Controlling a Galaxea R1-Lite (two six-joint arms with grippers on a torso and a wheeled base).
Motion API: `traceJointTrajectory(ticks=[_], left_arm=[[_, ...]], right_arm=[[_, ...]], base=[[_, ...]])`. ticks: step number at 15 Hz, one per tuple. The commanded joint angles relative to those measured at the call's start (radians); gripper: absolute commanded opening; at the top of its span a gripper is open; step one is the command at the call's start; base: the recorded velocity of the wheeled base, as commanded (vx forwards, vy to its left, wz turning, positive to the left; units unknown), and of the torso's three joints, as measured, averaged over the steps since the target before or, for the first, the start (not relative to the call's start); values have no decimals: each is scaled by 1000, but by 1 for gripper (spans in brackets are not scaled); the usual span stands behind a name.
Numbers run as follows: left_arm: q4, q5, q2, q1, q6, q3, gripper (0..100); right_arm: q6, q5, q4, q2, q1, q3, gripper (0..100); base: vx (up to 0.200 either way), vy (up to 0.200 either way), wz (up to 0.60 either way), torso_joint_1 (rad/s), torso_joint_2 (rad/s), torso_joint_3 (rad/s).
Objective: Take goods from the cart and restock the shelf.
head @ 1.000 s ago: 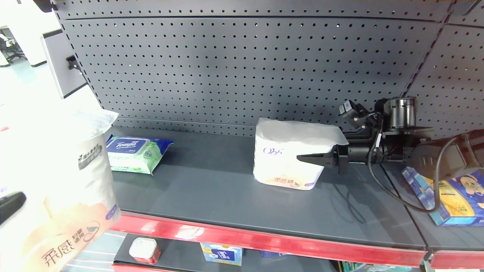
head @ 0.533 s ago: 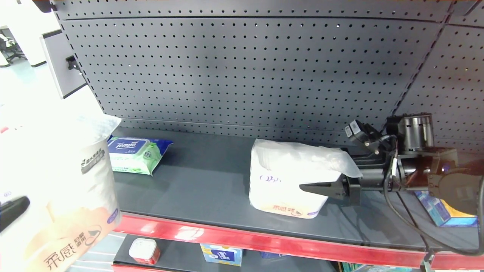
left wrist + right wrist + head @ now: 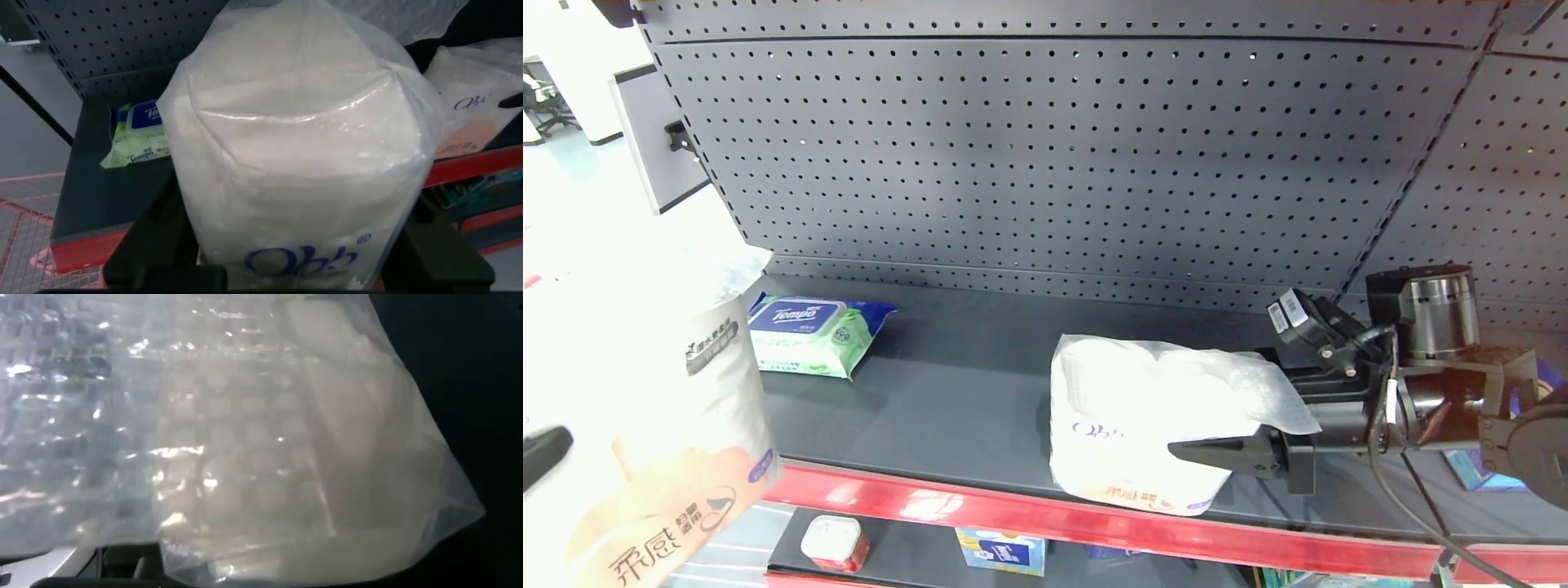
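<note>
Wet wipes pack (image 3: 809, 333) sits back-left on the shelf (image 3: 947, 408). Tissue pack (image 3: 1127, 425) is right of centre at the front edge, right gripper (image 3: 1201, 437) at its right flank. Second tissue pack (image 3: 645, 425) hangs far left, in front of the shelf.

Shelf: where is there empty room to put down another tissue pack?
The big bare patch of shelf lies between the wipes pack and the tissue pack in the right claw, back to the pegboard wall. It is crowded at the right, around that claw and the blue box.
</note>
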Motion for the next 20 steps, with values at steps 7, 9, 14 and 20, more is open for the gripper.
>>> traceJointTrajectory(ticks=[7, 9, 14, 20], left_arm=[[0, -1, -6, -1, 0, -1, 0], [0, -1, -6, -1, 0, -1, 0], [0, -10, 1, -1, 1, 14, 0], [-2, -119, 64, 0, 0, 14, 0]], right_arm=[[-7, -4, -4, -11, 14, 16, 100], [-4, -21, -4, -15, 16, 21, 100], [-2, -73, -6, -113, -59, 121, 100], [7, -99, 0, -475, -298, 374, 100]], base=[[0, 0, 0, 0, 0, 0], [0, 0, 0, 0, 0, 0], [0, 0, 0, 0, 0, 0], [0, 0, 0, 0, 0, 0]])
